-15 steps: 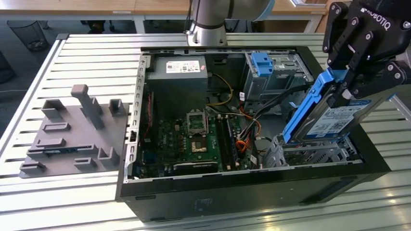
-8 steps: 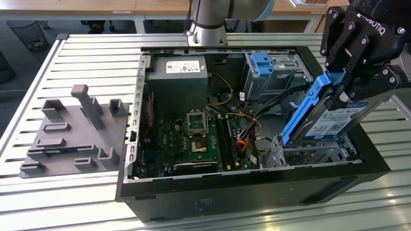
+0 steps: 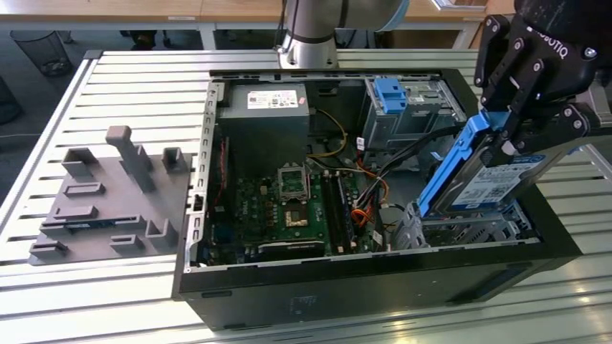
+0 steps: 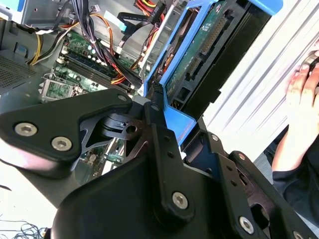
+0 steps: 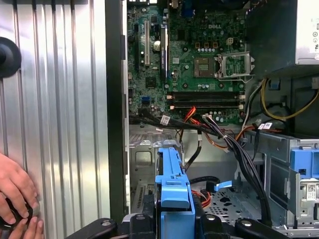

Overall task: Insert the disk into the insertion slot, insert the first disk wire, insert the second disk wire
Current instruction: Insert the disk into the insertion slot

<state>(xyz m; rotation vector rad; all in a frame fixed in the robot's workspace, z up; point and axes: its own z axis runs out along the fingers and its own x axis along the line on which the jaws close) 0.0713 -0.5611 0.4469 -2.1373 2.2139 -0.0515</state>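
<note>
- Surface: slatted metal; carries everything below.
- Computer case: black, lying on its side with the side open, in the middle of the surface.
- Moulded tray: grey, with upright pegs and blocks; on the surface at the exterior view's left, apart from the case.
- Circuit board: green, flat on the case floor.
- Tool: black, above the case at the exterior view's right; its fingers are clamped on the upper end of the disk's blue frame, also seen in the first wrist view.
- Disk: silver with a white label and a blue frame; steeply tilted, upper end in the tool, lower end down at the insertion slot. Not lying flat.
- Insertion slot: low silver perforated cage in the case corner at the exterior view's right.
- Wires: black bundle with orange and red strands, loose between the board and the slot.
- Person's hand: resting on the surface beside the case.
</note>
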